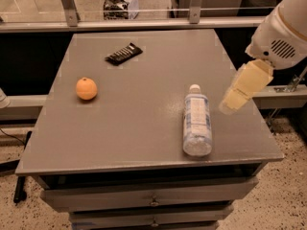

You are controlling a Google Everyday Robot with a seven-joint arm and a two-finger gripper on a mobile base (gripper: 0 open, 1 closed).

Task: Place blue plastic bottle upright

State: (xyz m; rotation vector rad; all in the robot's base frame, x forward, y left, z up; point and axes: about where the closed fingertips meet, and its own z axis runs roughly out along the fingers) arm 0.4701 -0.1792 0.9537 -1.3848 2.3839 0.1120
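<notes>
The blue plastic bottle (196, 122) lies on its side on the right front part of the grey table (134, 114). Its white cap points away from me and its base is near the front edge. It has a pale label with a dark logo. My gripper (231, 102), cream-coloured, hangs from the white arm (283, 30) at the right. It sits above the table's right edge, just right of the bottle's cap end, and does not touch the bottle.
An orange (86, 88) sits on the left of the table. A dark flat packet (123, 53) lies at the back centre. Drawers (153, 200) are under the tabletop. A rail and glass partition run behind the table.
</notes>
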